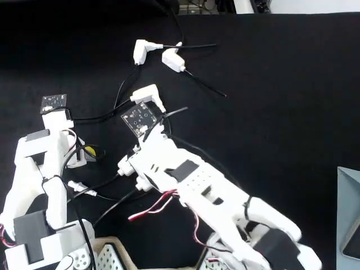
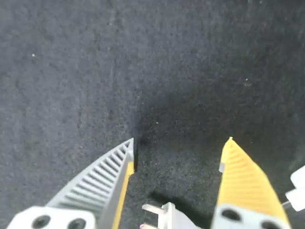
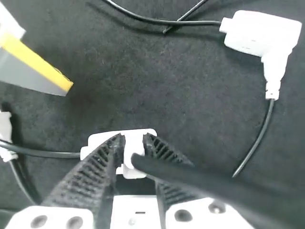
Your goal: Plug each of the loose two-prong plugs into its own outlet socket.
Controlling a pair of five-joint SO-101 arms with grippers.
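Observation:
My right gripper [image 3: 131, 143] has its black fingers shut on a white plug [image 3: 97, 141], whose black cable runs off to one side. Farther off lies an L-shaped white plug [image 3: 255, 36] on the cloth with its cable. My left gripper [image 2: 180, 143] stands open over bare black cloth, with a grey finger [image 2: 102, 174] and a yellow finger [image 2: 243, 179]. A white two-prong plug [image 2: 164, 214] lies low between them, prongs showing, touching neither. In the high view two more white plugs [image 1: 140, 50] [image 1: 173, 59] rest at the far middle of the table.
Black cables [image 1: 121, 93] trail over the black cloth [image 1: 270, 84] between the arms. A grey box [image 1: 349, 216] sits at the right edge. The yellow and grey finger of the other arm [image 3: 35, 67] lies close to my right gripper.

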